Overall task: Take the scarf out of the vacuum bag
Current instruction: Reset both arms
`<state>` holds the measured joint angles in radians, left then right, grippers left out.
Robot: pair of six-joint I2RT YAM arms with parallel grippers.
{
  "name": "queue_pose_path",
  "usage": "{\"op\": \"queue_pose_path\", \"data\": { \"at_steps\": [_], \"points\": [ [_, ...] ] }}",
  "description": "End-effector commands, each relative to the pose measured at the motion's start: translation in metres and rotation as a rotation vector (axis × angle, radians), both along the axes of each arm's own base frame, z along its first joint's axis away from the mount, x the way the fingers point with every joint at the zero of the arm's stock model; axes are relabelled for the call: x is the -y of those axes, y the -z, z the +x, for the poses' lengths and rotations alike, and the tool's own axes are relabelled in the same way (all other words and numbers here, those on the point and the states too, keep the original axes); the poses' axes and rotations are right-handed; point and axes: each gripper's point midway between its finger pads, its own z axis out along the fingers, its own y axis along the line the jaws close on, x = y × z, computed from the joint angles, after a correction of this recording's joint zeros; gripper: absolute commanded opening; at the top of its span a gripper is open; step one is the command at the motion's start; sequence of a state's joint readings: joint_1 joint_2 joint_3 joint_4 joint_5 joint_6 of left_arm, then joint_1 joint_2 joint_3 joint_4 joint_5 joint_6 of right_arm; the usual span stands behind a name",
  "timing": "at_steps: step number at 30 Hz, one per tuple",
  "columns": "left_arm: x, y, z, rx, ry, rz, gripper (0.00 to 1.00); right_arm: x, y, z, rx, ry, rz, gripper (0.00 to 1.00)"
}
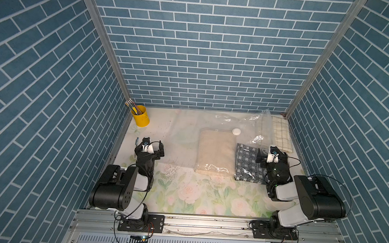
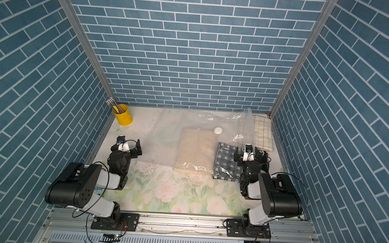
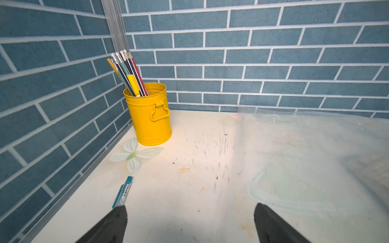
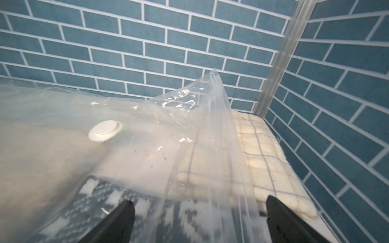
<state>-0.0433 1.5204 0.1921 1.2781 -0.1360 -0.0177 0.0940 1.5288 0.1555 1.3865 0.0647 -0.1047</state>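
We look down on a worktop (image 1: 196, 196) covered with a pale rose print, walled on three sides by blue brick-pattern panels. The vacuum bag (image 1: 230, 122), large, clear and crinkly, lies flat across the far half of the worktop, from the middle to the right. Its round white valve cap (image 1: 236, 131) faces up.

Through the plastic we see a folded cream knitted piece (image 1: 213, 151) in the middle and, just to its right, a folded dark patterned knit (image 1: 246, 162). A cream checked cloth (image 1: 281, 136) lies along the right wall. The bag's raised corner covers part of it, and we cannot tell whether it is inside the bag. We cannot tell which textile is the scarf.

The right pincer (image 4: 199, 201) sits over the bag's right edge, above the dark knit. Its jaws are spread wide and grip nothing. The bag's ribbed edge runs between them in the right wrist view, and we cannot tell whether they touch it.

The left pincer (image 3: 190, 207) is low over bare worktop at the left, beside the bag's left edge. Its jaws are also spread wide and empty.

In the far left corner stands a yellow metal can (image 3: 150, 117) holding pencils (image 3: 126, 71). A white fabric flower (image 3: 133, 154) lies just in front of it, and a teal pen (image 3: 123, 192) nearer the left pincer.
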Motion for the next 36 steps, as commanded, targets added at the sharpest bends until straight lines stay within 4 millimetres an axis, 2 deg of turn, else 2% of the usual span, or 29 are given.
{"op": "queue_pose_path", "data": {
  "at_steps": [1,36],
  "points": [
    [-0.0001,-0.0103,0.0045,0.037,0.005,-0.011,1.00,-0.0094,-0.0053,-0.0006,0.021,-0.057,0.008,0.99],
    [-0.0002,-0.0099,0.0047,0.035,0.005,-0.009,1.00,-0.0084,-0.0035,0.0024,0.010,-0.049,0.011,0.99]
  ]
}}
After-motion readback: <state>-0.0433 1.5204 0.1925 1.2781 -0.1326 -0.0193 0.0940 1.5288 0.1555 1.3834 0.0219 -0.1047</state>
